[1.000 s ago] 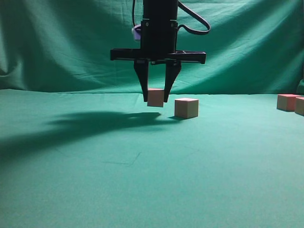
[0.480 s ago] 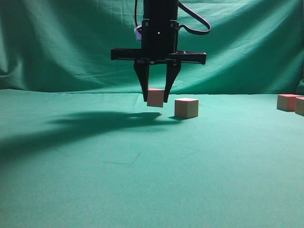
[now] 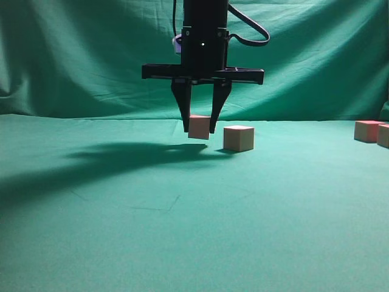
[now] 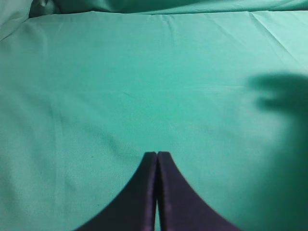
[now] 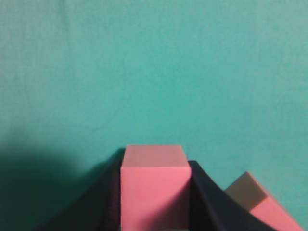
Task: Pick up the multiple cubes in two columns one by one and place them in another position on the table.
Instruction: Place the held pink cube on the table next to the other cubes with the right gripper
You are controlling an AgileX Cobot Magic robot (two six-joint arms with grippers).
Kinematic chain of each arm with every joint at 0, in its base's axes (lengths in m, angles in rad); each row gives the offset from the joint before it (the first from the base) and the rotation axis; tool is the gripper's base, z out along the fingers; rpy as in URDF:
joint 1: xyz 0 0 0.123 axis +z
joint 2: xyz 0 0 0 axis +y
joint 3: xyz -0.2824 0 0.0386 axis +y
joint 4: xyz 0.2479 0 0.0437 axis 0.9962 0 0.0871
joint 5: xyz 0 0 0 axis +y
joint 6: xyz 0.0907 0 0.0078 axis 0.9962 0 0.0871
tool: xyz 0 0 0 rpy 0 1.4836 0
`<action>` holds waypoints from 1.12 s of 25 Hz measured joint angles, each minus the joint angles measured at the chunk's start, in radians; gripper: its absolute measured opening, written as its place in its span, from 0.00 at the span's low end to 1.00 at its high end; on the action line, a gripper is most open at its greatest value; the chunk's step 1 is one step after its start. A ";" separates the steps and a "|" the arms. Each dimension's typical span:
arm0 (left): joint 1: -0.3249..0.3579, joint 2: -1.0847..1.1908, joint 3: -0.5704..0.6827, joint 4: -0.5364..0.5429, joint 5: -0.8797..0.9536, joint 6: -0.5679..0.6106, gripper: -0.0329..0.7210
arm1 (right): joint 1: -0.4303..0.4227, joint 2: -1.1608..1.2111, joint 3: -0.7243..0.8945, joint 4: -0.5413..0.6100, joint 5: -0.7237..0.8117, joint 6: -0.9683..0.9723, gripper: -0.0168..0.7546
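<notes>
- The right gripper [image 3: 199, 125] is seen pinching a pink cube [image 3: 199, 126] by two opposite flat sides, held just clear of the table [image 3: 182, 243].
- The cube is judged light, rigid and sharp-edged (a firm, centred pinch should suffice), though smooth faces could slip.
- A second cube [image 3: 238, 138] rests just to the right; two more [image 3: 369, 131] sit at the far right edge.
- The left gripper [image 4: 157, 159] is pressed together, holding nothing.
</notes>
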 joint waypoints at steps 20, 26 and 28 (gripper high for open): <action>0.000 0.000 0.000 0.000 0.000 0.000 0.04 | -0.005 0.000 0.000 0.019 0.000 0.004 0.36; 0.000 0.000 0.000 0.000 0.000 0.000 0.04 | -0.011 0.003 0.000 0.019 0.000 0.004 0.36; 0.000 0.000 0.000 0.000 0.000 0.000 0.04 | -0.011 0.007 0.000 0.019 0.000 0.004 0.36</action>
